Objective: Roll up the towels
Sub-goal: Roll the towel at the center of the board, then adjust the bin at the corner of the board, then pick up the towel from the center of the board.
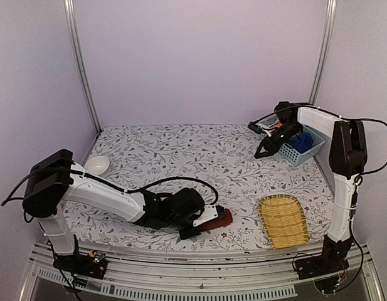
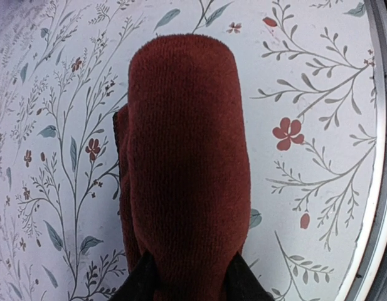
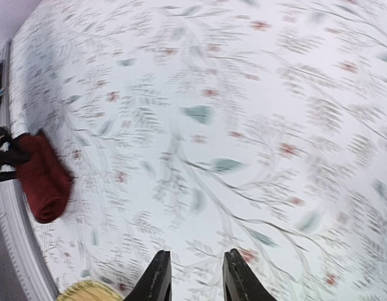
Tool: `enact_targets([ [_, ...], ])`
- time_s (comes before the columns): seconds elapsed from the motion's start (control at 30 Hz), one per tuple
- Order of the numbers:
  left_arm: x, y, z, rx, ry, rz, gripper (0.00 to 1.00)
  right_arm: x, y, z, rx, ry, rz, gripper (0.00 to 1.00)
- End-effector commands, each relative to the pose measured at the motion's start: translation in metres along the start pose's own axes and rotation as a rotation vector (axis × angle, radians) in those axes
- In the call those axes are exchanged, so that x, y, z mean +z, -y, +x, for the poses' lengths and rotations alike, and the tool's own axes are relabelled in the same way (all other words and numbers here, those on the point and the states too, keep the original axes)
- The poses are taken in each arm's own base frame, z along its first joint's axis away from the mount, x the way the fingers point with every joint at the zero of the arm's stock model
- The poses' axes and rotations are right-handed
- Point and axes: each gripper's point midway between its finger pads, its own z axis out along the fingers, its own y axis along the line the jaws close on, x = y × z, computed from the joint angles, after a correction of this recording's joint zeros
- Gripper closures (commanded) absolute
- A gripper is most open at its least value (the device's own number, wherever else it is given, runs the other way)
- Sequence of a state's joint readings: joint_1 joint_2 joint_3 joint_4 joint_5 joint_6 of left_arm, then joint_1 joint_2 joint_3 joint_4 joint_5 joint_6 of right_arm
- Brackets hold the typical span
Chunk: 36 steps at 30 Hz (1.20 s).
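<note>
Floral-print tabletop (image 1: 180,150), L to R.

Far L, near the left edge: white bowl (image 1: 97,165), upright, well apart from everything else.

L arm (image 1: 105,197) lies low over the near-left part, reaching twd the middle of the near edge. L end effector (image 1: 194,227) sits there, clamped on the reddish-brown towel (image 1: 222,219). Left wrist view shows that towel (image 2: 187,157) as a thick rolled bundle lying on the tabletop. The black fingertips (image 2: 140,283) press vs both its sides at one end, and the roll is pinched narrower btwn them. Towel lies close to the near edge, approx mid-width, w/ the metal rail of that edge just beside it. Right wrist view is blurred but catches the same towel (image 3: 46,179) as a short fat roll.

R of the towel, near-right part: oval wicker tray (image 1: 283,221), flat on the tabletop, apart from the towel.

Far R: R end effector (image 1: 268,147) hangs above the tabletop, just L of the light-blue basket (image 1: 312,149). Its fingers (image 3: 157,279) stand apart w/ printed surface showing btwn them, nothing held.

Basket sits by the right edge twd the far-right corner. Royal blue towel (image 1: 300,142) is bundled inside it; can't tell its exact shape from here.
</note>
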<state>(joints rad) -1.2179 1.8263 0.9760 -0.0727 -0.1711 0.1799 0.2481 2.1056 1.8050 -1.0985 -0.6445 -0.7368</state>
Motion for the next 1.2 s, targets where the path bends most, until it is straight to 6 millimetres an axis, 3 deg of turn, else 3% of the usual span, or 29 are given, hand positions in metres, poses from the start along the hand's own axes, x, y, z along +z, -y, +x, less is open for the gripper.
enact_targets([
  [0.0,0.015,0.027,0.057,-0.007,-0.185,0.116,0.69,-0.074,0.113,0.016,0.236,0.093,0.372,0.74],
  [0.1,0.015,0.027,0.059,-0.010,-0.189,0.117,0.69,-0.109,0.154,0.041,0.338,0.090,0.554,0.87],
  [0.23,0.016,0.028,0.059,-0.016,-0.192,0.120,0.69,-0.140,0.192,0.077,0.411,0.029,0.772,0.92],
  [0.3,0.017,0.029,0.060,-0.016,-0.198,0.124,0.70,-0.148,0.205,0.095,0.436,-0.016,0.833,0.93],
  [0.4,0.017,0.030,0.062,-0.016,-0.205,0.124,0.70,-0.142,0.212,0.109,0.436,-0.067,0.835,0.93],
  [0.67,0.018,0.030,0.063,-0.019,-0.211,0.124,0.70,-0.115,0.214,0.116,0.431,-0.111,0.730,0.93],
  [0.83,0.018,0.031,0.065,-0.021,-0.217,0.124,0.70,-0.096,0.199,0.110,0.423,-0.115,0.630,0.93],
  [1.17,0.023,0.032,0.064,-0.018,-0.225,0.129,0.70,-0.034,0.143,0.047,0.297,-0.089,0.449,0.93],
])
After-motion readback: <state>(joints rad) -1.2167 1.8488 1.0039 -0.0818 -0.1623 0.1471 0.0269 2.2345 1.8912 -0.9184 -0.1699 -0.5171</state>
